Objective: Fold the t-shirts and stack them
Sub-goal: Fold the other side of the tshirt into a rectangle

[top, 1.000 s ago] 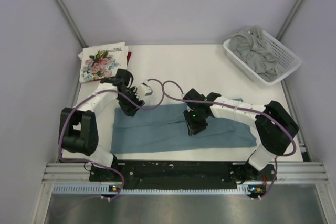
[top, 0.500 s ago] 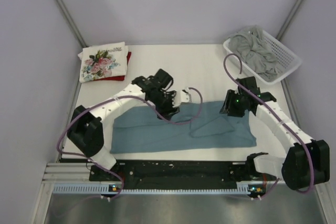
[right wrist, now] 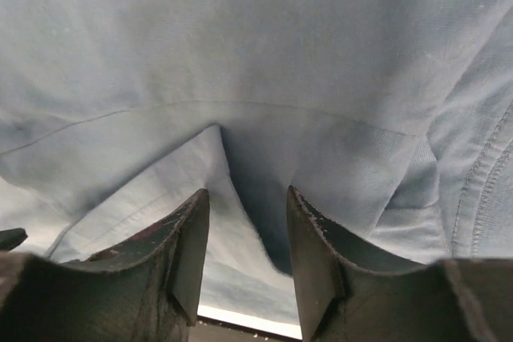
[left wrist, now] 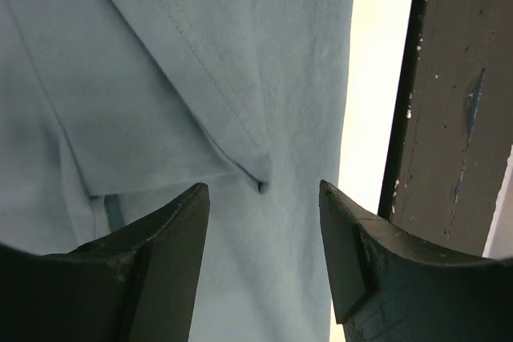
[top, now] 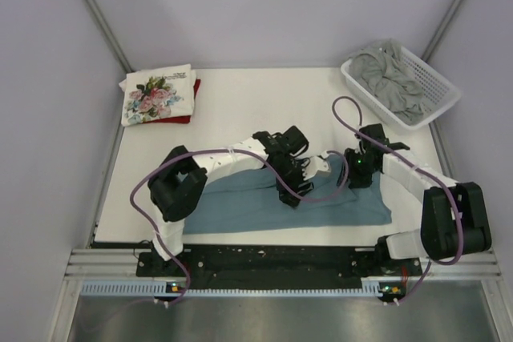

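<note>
now left gripper [left wrist: 260, 226] gapes above teal shirt [left wrist: 160, 78], by its hem; right gripper [right wrist: 244, 234], apart, seemingly straddles a fold.

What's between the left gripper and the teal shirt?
Nothing visible. The left gripper is open directly above the teal shirt, with only a folded hem corner of that shirt showing between its fingers.

Soft, matt blue cloth on the t-shirt [top: 232, 207], with stitched seams. Hard white plastic on the basket [top: 373, 102]. Smooth, dull white on the table [top: 264, 102].
</note>
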Robot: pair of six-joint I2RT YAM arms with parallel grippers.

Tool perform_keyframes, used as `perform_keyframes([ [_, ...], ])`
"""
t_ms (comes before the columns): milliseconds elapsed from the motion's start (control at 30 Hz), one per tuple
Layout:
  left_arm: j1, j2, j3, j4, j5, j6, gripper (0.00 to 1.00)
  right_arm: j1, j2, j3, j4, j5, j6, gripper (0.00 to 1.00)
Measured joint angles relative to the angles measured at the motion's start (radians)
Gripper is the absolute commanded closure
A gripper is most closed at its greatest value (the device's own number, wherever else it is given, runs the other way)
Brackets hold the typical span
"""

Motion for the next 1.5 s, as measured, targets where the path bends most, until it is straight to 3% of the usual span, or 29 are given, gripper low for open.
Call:
perform_keyframes([
  [200, -0.009, 0.068, 0.007, 0.027, 0.0, -0.036, 0.41, -0.001, 0.002, -0.038, 0.029, 0.002, -0.011, 0.97],
  [267, -0.009, 0.089, 0.014, 0.032, 0.0, -0.042, 0.45, -0.001, 0.003, -0.039, 0.031, 0.004, -0.013, 1.0],
  [400, -0.008, 0.113, 0.016, 0.04, 0.017, -0.054, 0.72, -0.001, -0.003, -0.043, 0.037, 0.01, -0.014, 1.0],
  [500, -0.008, 0.116, 0.017, 0.039, 0.034, -0.059, 1.0, -0.001, -0.04, -0.064, 0.035, 0.015, -0.009, 1.0],
  [833, -0.008, 0.116, 0.048, 0.024, 0.0, -0.032, 1.0, -0.002, -0.265, -0.113, -0.024, 0.045, 0.056, 1.0],
  [1133, -0.008, 0.116, 0.154, 0.041, -0.161, -0.004, 1.0, -0.058, -0.296, -0.111, -0.02, 0.128, 0.112, 1.0],
  [1267, -0.008, 0.116, 0.165, 0.082, -0.237, -0.006, 1.0, -0.125, -0.374, -0.153, 0.04, 0.145, 0.148, 1.0],
  [1500, -0.01, 0.152, 0.182, 0.136, -0.363, -0.01, 1.0, -0.135, -0.407, -0.246, 0.163, 0.148, 0.147, 1.0],
])
